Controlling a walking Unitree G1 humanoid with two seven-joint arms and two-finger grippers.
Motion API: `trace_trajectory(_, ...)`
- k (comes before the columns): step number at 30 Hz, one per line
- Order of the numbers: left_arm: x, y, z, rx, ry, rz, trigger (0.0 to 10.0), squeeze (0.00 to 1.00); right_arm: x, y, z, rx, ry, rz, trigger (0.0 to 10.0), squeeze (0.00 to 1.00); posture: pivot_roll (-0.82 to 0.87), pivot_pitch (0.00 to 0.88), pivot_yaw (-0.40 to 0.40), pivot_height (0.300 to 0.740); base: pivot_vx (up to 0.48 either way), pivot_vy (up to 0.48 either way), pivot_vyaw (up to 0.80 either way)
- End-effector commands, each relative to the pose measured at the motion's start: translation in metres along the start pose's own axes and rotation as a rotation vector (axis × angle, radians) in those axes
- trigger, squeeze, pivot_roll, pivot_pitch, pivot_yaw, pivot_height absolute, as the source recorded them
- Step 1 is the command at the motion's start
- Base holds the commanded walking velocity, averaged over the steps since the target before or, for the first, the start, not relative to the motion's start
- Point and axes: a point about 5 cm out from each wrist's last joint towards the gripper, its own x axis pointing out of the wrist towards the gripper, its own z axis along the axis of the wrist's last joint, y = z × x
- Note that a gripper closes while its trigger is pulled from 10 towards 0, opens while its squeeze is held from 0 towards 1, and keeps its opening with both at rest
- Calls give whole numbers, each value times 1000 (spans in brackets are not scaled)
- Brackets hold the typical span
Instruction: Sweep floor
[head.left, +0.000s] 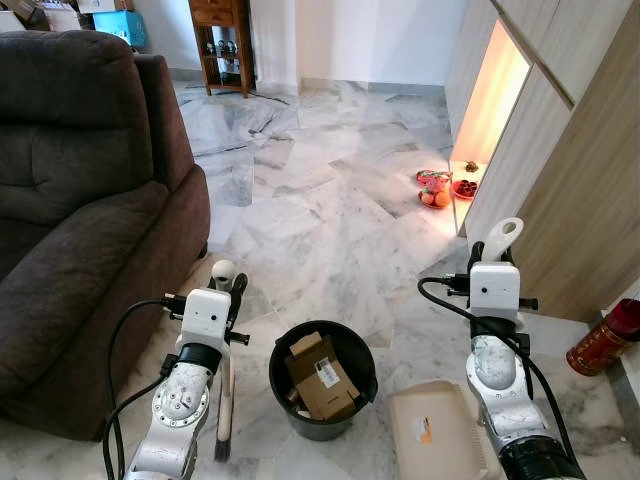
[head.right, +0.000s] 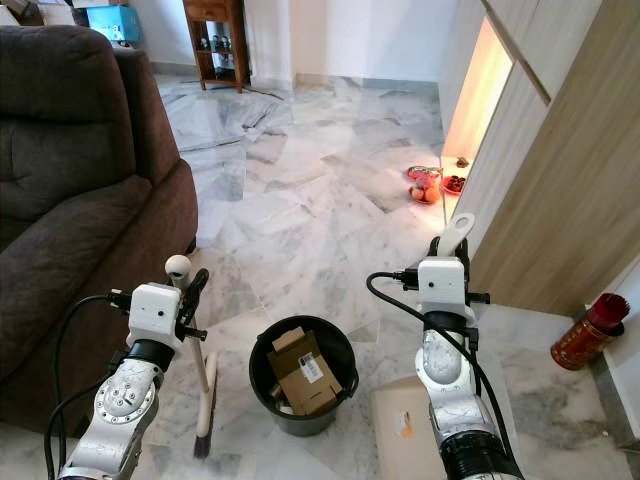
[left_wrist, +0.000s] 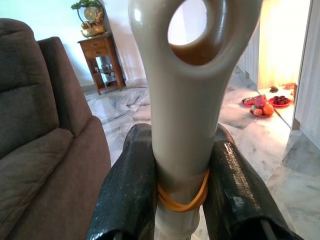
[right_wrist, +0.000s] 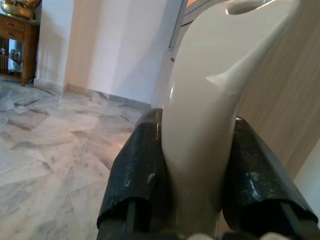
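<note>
L gripper (left_wrist: 182, 175) clenched on brush handle (left_wrist: 187, 100) at 7 o'clock; R gripper (right_wrist: 197, 175) grasping dustpan handle (right_wrist: 205, 100) at 5; bin (head.left: 323, 375) btwn.

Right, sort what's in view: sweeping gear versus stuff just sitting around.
For the job:
- beige-handled brush, clamped in left gripper
- cream plastic dustpan, its handle clamped in right gripper
- black round bin holding cardboard

Just sitting around:
- brown fabric sofa
- red fruit plates
- red cylindrical can
- wooden side table
</note>
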Motion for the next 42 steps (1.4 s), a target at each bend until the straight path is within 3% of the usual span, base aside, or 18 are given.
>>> trace_trajectory(1,1,3,10,6,-54,4,10000,0,7,-3,7,3,-46,-4,10000,0,118,23,3,740,0,0,0)
trace_trajectory(19,2,0,11,-2,-64,-4,10000,0,8,-2,6,13,-62,18,10000,0,107,0,4,740,0,0,0)
trace_trajectory(42,3,-1,11,10,-61,-2,10000,0,8,1,5,17,-59,41,10000,0,108,16,-1,740,-293,0,0)
